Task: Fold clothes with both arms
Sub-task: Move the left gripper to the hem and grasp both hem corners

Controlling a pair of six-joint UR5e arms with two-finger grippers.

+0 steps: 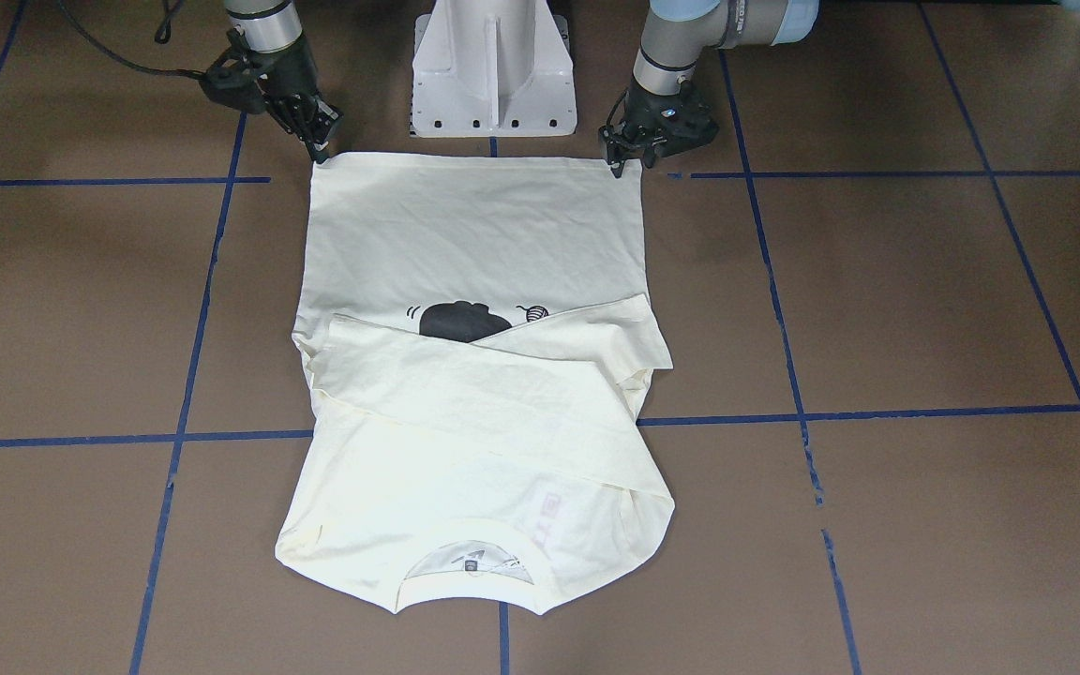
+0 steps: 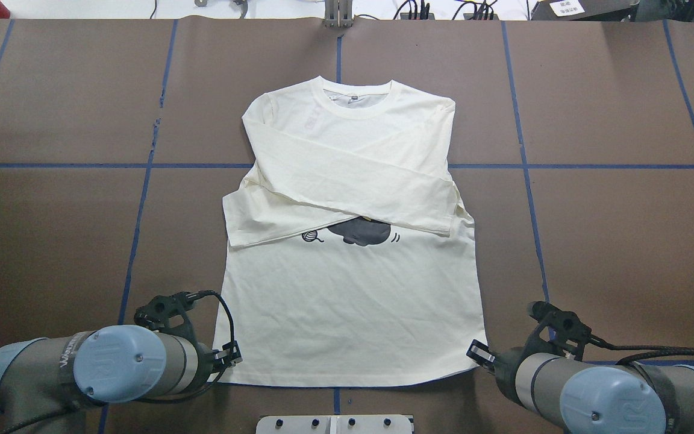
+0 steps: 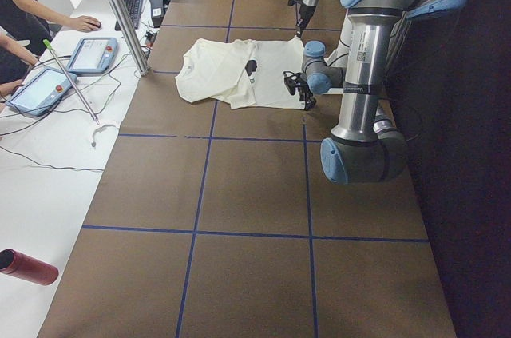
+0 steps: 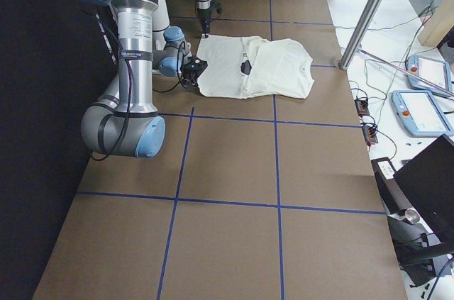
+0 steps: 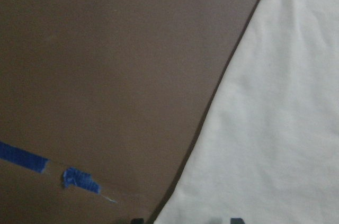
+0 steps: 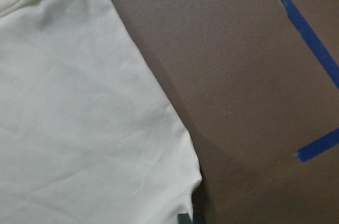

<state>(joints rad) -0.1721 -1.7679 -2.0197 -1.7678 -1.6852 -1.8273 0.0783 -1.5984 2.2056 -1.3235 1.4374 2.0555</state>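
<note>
The left arm (image 2: 112, 364) reaches low over the near left of the table (image 2: 624, 229). The left gripper (image 2: 234, 354) is down at the left corner of the hem. In its wrist camera two dark fingertips (image 5: 237, 221) just peek in, set a little apart with the cloth's side edge between them. So the fingers stand partly open and nothing looks pinched; the cloth there lies flat.

The shirt (image 2: 347, 313) is spread in the middle of the table, print side up. Its hem is toward the robot and its collar (image 2: 356, 102) is on the far side. Both sleeves (image 2: 347, 181) are folded across the chest, one over the other, and they hide the upper part of the black cat print (image 2: 362, 231). Blue tape (image 2: 142, 199) marks the brown top in squares and some lines run under the cloth. The white base (image 1: 493, 66) stands just behind the hem.

The right arm (image 2: 600, 398) reaches in the same way, with the right gripper (image 2: 477, 351) at the hem's right corner. Its wrist camera shows only one dark bit right at that corner, but those fingers are closed and they hold the cloth
</note>
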